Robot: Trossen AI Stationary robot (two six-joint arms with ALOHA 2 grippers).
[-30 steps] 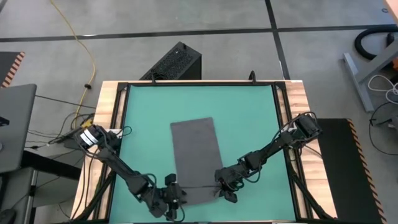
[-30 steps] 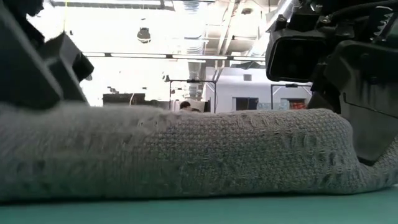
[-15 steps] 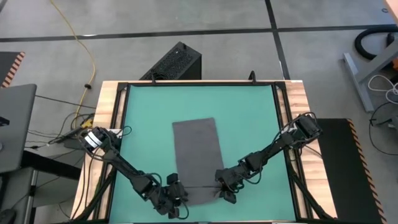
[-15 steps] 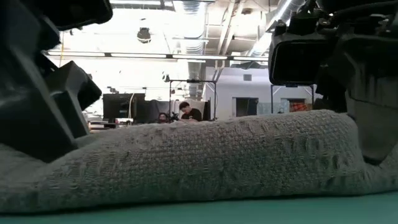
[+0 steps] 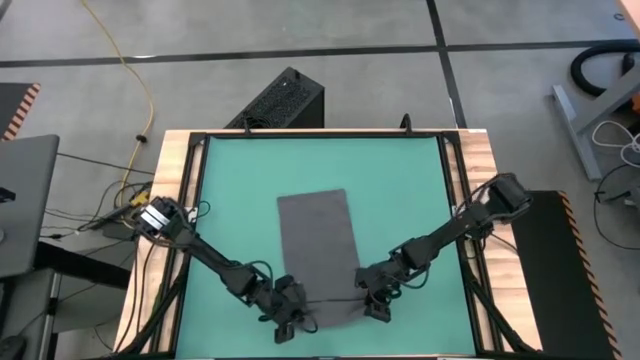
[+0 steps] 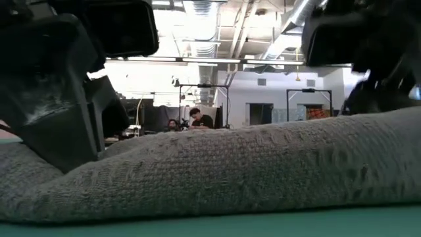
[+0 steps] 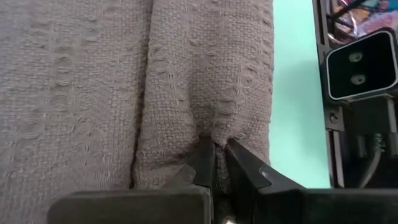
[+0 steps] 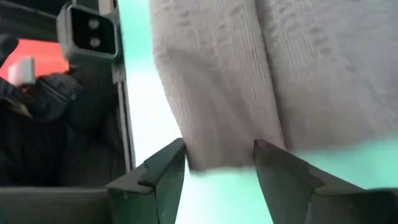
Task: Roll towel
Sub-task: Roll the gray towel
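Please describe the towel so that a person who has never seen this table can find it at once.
Look at the green mat that covers the table. In its middle lies the towel, a dark grey rectangle reaching almost to the mat's near edge, where both grippers meet it. It is the only cloth there, and its near end is folded over into a narrow band.

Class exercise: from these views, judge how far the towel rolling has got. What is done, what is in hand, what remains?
Done: the near edge of the plain dark grey cloth towel is folded into a first small roll. In hand: the left end effector is shut on that roll's corner, and the right end effector stands open at the other corner. Left: most of the towel lies flat on the green mat, unrolled.
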